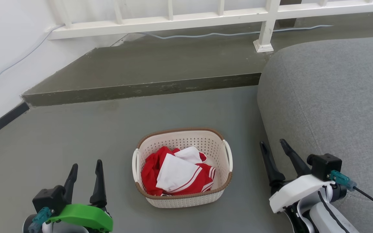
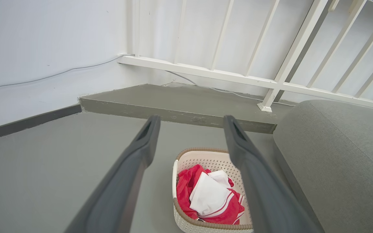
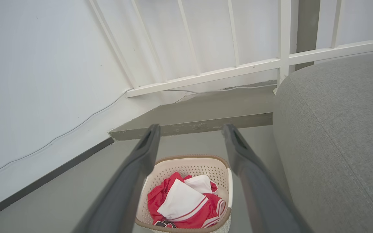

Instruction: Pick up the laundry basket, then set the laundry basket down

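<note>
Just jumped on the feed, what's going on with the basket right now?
Nothing is gripped yet. The laundry basket sits on the grey floor beside the sofa, holding red and white clothes. The left gripper hangs open on its left and the right gripper open on its right, both clear of it.

Home interior: grey fabric sofa point(image 1: 329, 97), white railing point(image 1: 173, 22), laundry basket point(image 1: 180, 142) of clothes point(image 1: 176, 174) on grey floor point(image 1: 76, 136)

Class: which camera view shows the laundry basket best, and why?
The head view: the laundry basket sits whole and unobstructed, full rim visible. In the left wrist view a finger hides its right side; in the right wrist view fingers overlap both sides. Both crop its near wall.
</note>
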You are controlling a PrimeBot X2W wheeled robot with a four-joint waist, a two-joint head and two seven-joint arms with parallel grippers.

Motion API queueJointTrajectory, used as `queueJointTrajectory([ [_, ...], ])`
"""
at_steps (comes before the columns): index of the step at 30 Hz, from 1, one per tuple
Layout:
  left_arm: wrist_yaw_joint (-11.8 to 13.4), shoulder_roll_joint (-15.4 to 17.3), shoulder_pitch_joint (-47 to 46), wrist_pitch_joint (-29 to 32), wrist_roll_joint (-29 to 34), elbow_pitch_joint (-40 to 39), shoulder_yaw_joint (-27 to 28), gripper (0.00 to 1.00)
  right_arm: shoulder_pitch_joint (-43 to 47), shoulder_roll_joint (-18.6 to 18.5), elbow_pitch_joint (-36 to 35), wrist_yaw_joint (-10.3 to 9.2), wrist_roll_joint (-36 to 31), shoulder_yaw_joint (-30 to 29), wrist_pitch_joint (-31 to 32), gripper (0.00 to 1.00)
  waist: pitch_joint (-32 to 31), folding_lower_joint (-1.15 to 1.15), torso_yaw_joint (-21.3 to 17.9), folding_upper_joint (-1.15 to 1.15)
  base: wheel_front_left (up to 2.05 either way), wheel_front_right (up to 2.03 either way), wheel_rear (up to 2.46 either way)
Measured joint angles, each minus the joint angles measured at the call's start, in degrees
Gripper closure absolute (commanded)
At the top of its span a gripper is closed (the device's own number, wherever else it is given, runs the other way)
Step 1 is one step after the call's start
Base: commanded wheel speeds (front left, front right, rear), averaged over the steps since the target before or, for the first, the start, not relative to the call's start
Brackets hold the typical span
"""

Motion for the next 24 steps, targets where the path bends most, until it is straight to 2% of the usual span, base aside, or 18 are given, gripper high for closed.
queueJointTrajectory([
  [17,-0.08,-0.03,0.62,0.0,0.62,0.11,-0.35,0.0,0.74,0.68,0.09,0.9,-1.46,-1.4,0.0,0.0,-0.21,0.0,-0.08,0.0,0.0,0.0,0.0],
  [20,-0.73,-0.03,0.63,0.0,0.58,0.11,-0.57,0.0,0.76,0.81,0.11,0.99,-1.48,-1.64,0.0,0.0,-0.19,0.0,-0.11,0.0,0.0,0.0,0.0],
  [21,-0.75,-0.08,0.64,0.1,0.56,0.49,-0.67,1.0,0.83,0.89,0.48,0.94,-1.45,-1.58,0.01,1.0,-0.19,0.0,-0.11,0.0,0.0,0.0,0.0],
  [24,-0.75,-0.41,1.14,0.11,0.48,2.4,-1.1,1.0,2.29,1.16,2.21,0.89,-1.45,-1.35,0.1,1.0,-0.19,0.0,-0.11,0.0,0.0,0.0,0.0],
])
